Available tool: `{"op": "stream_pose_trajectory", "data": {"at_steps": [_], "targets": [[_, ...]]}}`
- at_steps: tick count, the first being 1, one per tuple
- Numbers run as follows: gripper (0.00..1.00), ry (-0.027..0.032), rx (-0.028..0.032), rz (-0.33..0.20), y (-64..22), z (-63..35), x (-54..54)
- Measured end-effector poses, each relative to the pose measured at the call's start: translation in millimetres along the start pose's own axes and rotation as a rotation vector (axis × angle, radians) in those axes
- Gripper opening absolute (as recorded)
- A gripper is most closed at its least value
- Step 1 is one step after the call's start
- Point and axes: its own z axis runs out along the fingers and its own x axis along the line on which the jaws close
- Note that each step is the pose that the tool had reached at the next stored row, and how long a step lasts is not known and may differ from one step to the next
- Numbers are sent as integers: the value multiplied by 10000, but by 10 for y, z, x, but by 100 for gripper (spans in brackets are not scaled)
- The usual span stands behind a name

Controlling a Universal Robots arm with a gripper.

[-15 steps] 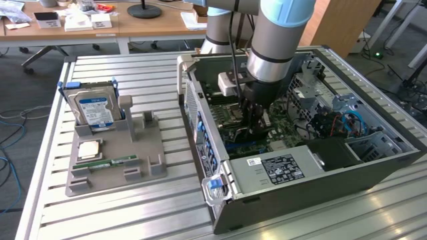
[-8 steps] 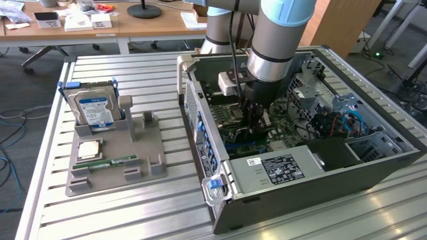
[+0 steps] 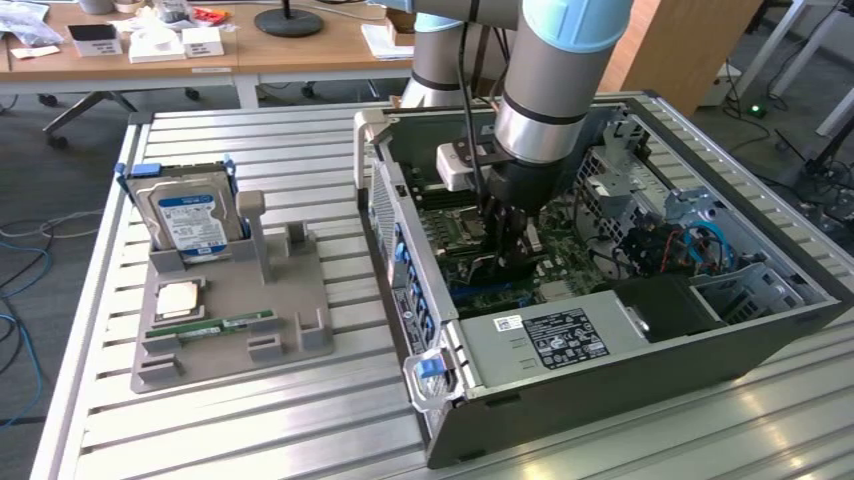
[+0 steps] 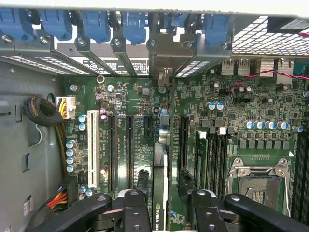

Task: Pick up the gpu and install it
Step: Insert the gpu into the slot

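The gpu (image 4: 160,186) is standing on edge between our part-open fingers (image 4: 136,208), down inside the open case (image 3: 627,385), its end bracket reaching toward the rear slot covers (image 4: 120,55). Our hand (image 4: 161,205) is open around the card just above the motherboard (image 4: 231,111), among the long black slots. In the exterior view our arm (image 3: 554,90) is reaching down into the case, which is lying on the slatted table (image 3: 267,420). On that view's left a grey holder (image 3: 234,330) is carrying a hard drive (image 3: 190,222).
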Motion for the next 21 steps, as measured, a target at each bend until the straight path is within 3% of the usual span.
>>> {"op": "stream_pose_trajectory", "data": {"at_steps": [7, 9, 21], "targets": [[38, 0, 0, 0, 0, 0, 0], [26, 2, 1, 1, 0, 0, 0], [25, -1, 3, -1, 2, 0, 0]]}}
